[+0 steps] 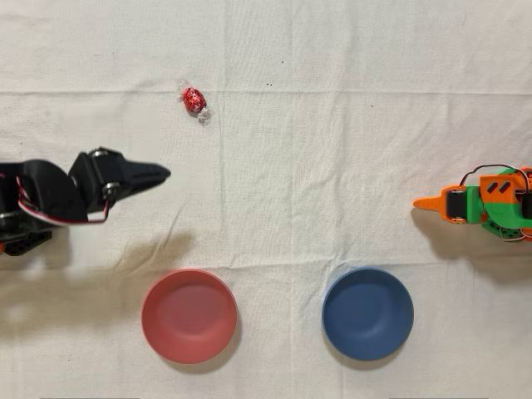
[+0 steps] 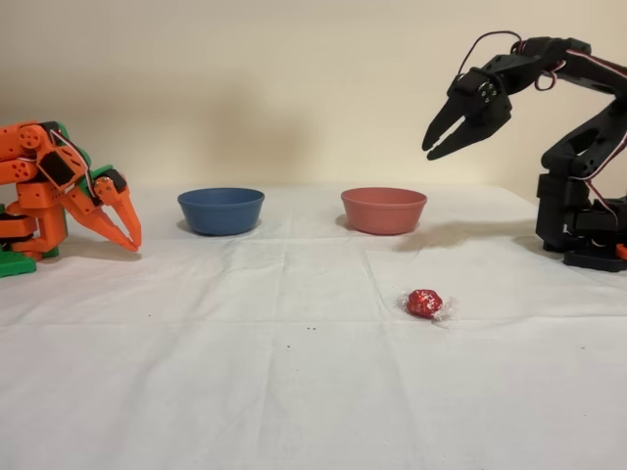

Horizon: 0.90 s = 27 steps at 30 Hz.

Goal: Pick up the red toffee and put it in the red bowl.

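Observation:
The red toffee (image 1: pixel 194 100) (image 2: pixel 425 303) lies alone on the white cloth, its clear wrapper ends sticking out. In the overhead view my black gripper (image 1: pixel 164 173) sits at the left, below the toffee and above the red bowl (image 1: pixel 189 316). The fixed view shows the gripper (image 2: pixel 432 152) raised high over the table at the right, pointing down and left, its jaws a little apart with nothing between them. It is well above and apart from both the toffee and the red bowl (image 2: pixel 383 211), which is empty.
A dark blue bowl (image 1: pixel 367 313) (image 2: pixel 220 210) stands empty beside the red one. The orange arm (image 1: pixel 478 202) (image 2: pixel 69 196) is idle at the opposite side. A white cloth with fold creases covers the table (image 1: pixel 332 166).

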Tool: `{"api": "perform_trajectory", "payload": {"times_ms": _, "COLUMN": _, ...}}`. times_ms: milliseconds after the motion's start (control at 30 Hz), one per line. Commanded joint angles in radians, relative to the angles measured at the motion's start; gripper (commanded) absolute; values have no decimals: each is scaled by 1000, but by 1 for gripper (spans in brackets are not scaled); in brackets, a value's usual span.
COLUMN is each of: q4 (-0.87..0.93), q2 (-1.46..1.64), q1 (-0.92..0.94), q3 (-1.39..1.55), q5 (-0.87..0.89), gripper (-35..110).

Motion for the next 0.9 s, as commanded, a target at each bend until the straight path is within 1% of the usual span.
{"api": "perform_trajectory", "payload": {"times_ms": 0, "q4": 11, "q2": -28, "q1": -103, "q3": -100, "q5": -8, "gripper": 8}}
{"api": "perform_trajectory", "payload": {"times_ms": 167, "q4": 0, "q2": -97, "q1": -190, "q3": -129, "q5": 11, "gripper": 12}}
{"api": "perform_trajectory", "payload": {"times_ms": 400, "q4": -55, "q2": -179, "q1": -256, "q3": -107, "q5": 34, "gripper": 26}}
{"api": "perform_trajectory", "payload": {"times_ms": 600, "q4": -91, "q2": -236, "q1": -305, "q3": -63, "q5": 17, "gripper": 28}}
{"api": "perform_trajectory", "payload": {"times_ms": 867, "q4": -212, "q2": -288, "q1": -327, "q3": 51, "q5": -44, "gripper": 28}}
